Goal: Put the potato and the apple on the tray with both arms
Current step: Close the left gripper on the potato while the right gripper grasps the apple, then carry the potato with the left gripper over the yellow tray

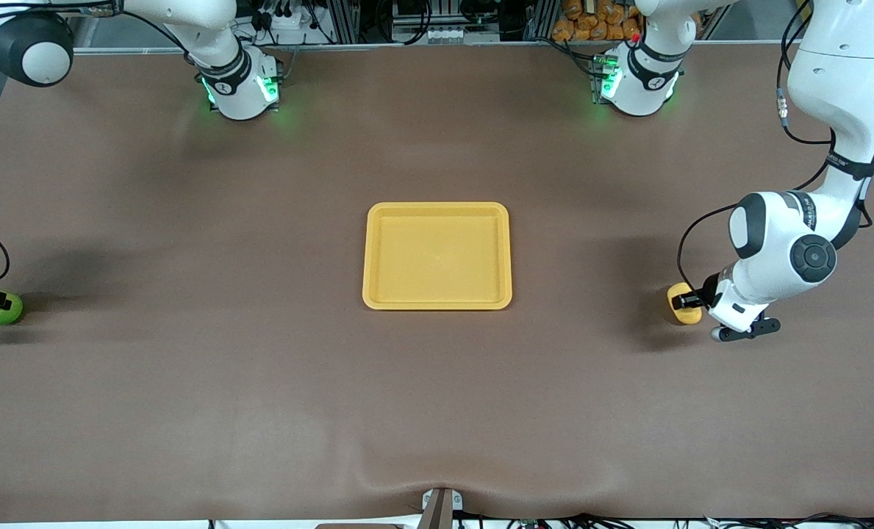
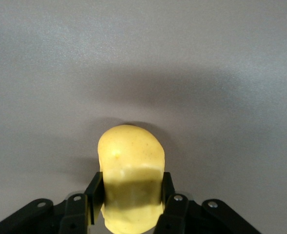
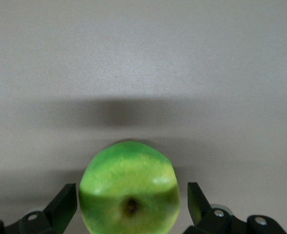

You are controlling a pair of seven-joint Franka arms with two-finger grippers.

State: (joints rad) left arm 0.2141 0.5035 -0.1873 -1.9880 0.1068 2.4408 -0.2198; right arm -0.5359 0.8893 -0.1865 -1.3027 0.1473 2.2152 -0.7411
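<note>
A pale yellow potato (image 2: 131, 175) sits between the black left end effector (image 2: 129, 202) fingers. A bright green apple (image 3: 129, 192) with a brown stem dimple lies between the black right end effector (image 3: 129, 204) fingers. The tray (image 1: 437, 209) is yellow-orange on a brown desk (image 1: 260, 382).

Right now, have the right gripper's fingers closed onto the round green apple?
No: in the right wrist view the right gripper straddles the round green apple with gaps on both sides.

Left gripper (image 2: 129, 202) clamped; right gripper (image 3: 132, 204) seemingly spread.
</note>
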